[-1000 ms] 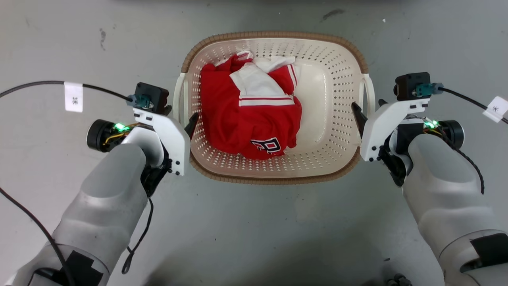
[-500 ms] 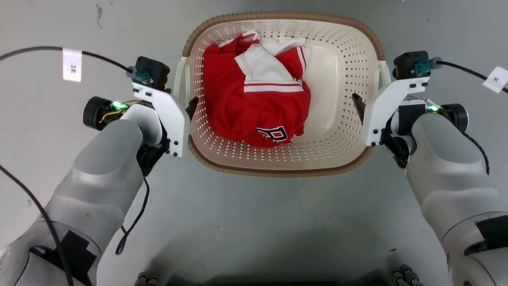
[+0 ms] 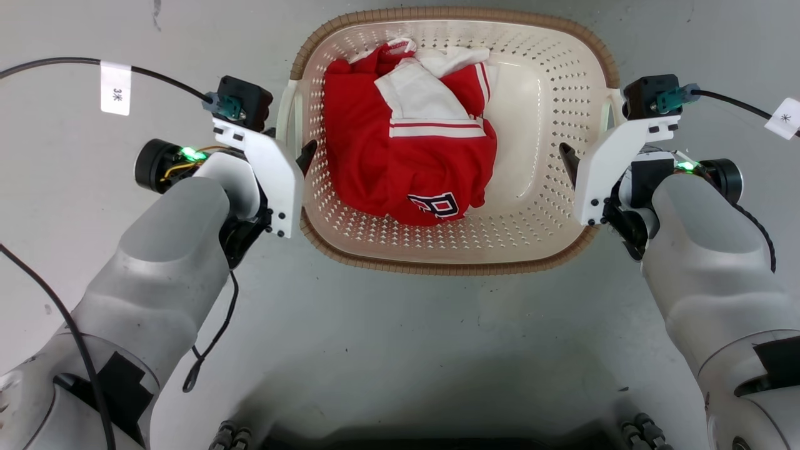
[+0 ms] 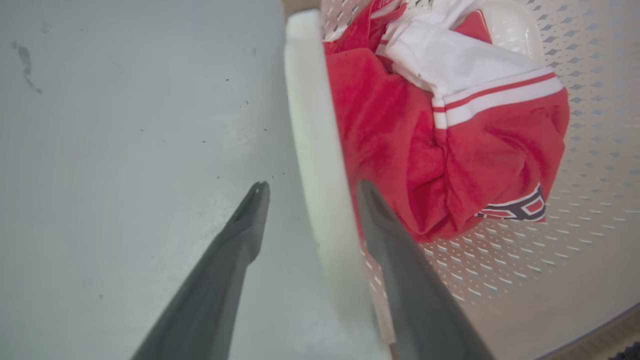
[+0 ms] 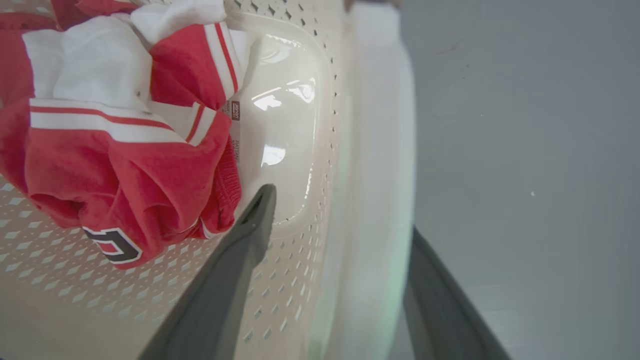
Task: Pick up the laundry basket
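Note:
The laundry basket (image 3: 537, 212) is cream-white and perforated with a brown woven-look rim, and sits centred between my arms. A red and white garment (image 3: 406, 150) lies in its left half. My left gripper (image 3: 294, 156) is closing on the white left handle (image 3: 284, 119). In the left wrist view the left gripper (image 4: 312, 187) has one dark finger on each side of the handle (image 4: 310, 125). My right gripper (image 3: 581, 156) is closing on the right handle (image 3: 615, 103). The right wrist view shows the right gripper (image 5: 340, 210) straddling that handle (image 5: 380, 125), the outer fingertip hidden behind it.
Grey concrete floor (image 3: 400, 350) lies all around the basket. Black cables (image 3: 56, 65) with white tags run from both wrists. The dark front of my base (image 3: 425, 440) shows at the bottom edge.
The basket looks larger and closer, but it has not risen; both grippers have moved down a little. The head camera has shifted; my base has come into view.

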